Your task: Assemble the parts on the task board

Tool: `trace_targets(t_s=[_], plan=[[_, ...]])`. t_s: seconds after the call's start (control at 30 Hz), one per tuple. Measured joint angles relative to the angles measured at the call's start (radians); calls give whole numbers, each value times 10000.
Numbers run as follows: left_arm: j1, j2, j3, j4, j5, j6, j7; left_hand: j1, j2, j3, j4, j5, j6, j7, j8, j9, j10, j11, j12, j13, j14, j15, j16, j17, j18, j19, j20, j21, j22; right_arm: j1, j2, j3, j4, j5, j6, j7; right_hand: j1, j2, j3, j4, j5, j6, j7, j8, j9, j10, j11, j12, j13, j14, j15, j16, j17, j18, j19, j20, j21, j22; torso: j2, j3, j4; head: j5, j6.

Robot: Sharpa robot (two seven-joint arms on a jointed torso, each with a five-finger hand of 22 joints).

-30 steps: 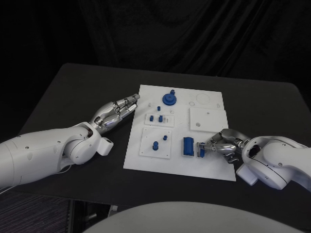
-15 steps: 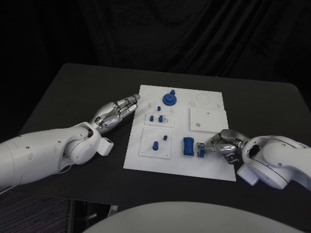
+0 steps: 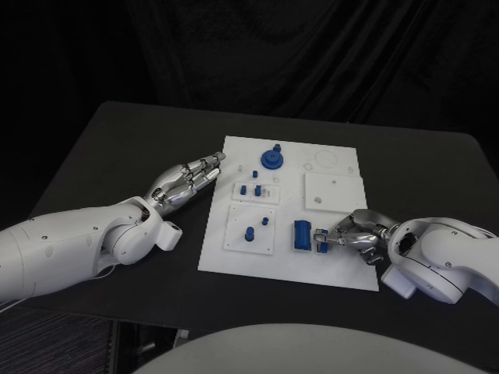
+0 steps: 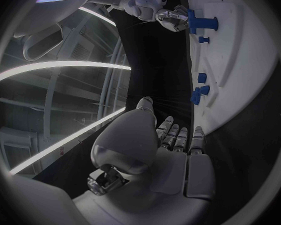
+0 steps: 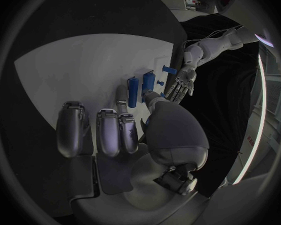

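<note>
Fingers of our right robot hand (image 3: 356,231), at about four o'clock on the task board (image 3: 340,269), close on a small blue part (image 3: 321,241) just beside the long blue part (image 3: 302,235) lying at the board's near right. Our left robot hand (image 3: 188,179) hovers above the tabletop (image 3: 115,148) at the board's nine o'clock edge, fingers straight, close side by side and holding nothing. Farther out we see blue pegs (image 3: 249,189) near the board's centre, more pegs (image 3: 249,233) at seven o'clock, and a round blue part (image 3: 272,160) at twelve.
</note>
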Motion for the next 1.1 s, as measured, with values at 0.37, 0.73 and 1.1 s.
trace_targets(t_s=[0.37, 0.73, 1.1], plan=[[-9, 1, 0, -1, 0, 20, 0, 0, 0, 0, 0, 0, 0, 0, 0, 0, 0, -1, 0, 0, 0, -1, 0, 1, 0, 0, 0, 0, 0, -8, -89, -3, 46, -24, -77, 205, -127, 127, -269, 238, -222, -164, -22, 313, 41, 0, -1, 0, -1, 0, 0, 0, 38, 1, 0, 0, -41, 0, -2, 2, -6, 34, 0], [-18, -1, 0, -10, 0, 36, 0, 0, 0, 0, 0, 0, 0, 0, 0, 0, 0, -1, 0, 0, 0, -1, 0, 4, 0, 0, 0, 0, 0, -9, -126, -1, 106, -31, -247, 609, -73, 451, -704, 474, 195, -552, -155, 1533, 698, 1, -1, 0, -2, 0, -1, 85, 87, 0, 0, 0, 58, 0, -3, 2, -5, 19, 0], [-23, -1, 0, -9, 0, 49, 0, 15, 15, 19, 19, 14, 0, 0, 0, 0, 0, -1, 0, 0, -1, -1, 0, 7, 0, 0, 0, 0, 0, -10, -143, 0, 167, -33, -444, 912, -31, 697, -803, 698, 745, -697, -235, 2331, 1067, -24, -103, 0, -2, -38, -38, 163, 86, 0, 38, -39, 212, 0, 1, 2, -6, 49, 0]])
